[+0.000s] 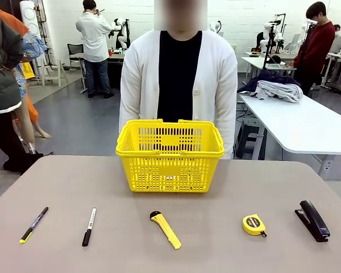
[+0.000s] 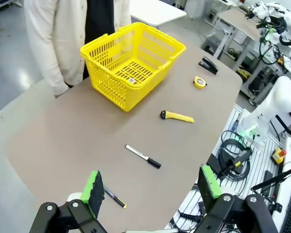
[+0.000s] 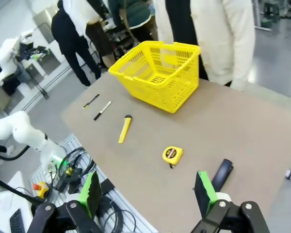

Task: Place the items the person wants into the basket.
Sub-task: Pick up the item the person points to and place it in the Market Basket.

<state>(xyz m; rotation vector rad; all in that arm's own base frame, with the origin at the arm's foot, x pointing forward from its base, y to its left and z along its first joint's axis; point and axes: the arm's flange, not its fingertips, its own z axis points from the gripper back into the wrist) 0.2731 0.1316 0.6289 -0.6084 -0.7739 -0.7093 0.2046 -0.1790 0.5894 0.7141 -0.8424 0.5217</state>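
Observation:
The yellow lattice basket point(image 1: 170, 154) point(image 2: 131, 63) point(image 3: 157, 74) stands at the far middle of the table, in front of the person point(image 1: 178, 77) in a white cardigan. Along the near side lie a slim black pen with a yellow tip point(image 1: 34, 224) point(image 2: 115, 198) point(image 3: 91, 100), a yellow utility knife point(image 1: 166, 229) point(image 2: 177, 116) point(image 3: 124, 128) and a black stapler point(image 1: 313, 220) point(image 2: 208, 64) point(image 3: 221, 174). My left gripper point(image 2: 150, 187) hangs open high above the pen's end of the table. My right gripper point(image 3: 148, 191) is open above the stapler's end. Both hold nothing.
A black marker with a white barrel point(image 1: 89, 226) point(image 2: 143, 156) point(image 3: 102, 110) lies beside the pen. A small yellow tape measure point(image 1: 253, 224) point(image 2: 200, 82) point(image 3: 172, 155) sits between knife and stapler. The grey table point(image 1: 170, 256) has open room between items. A white table point(image 1: 307, 125) stands behind right.

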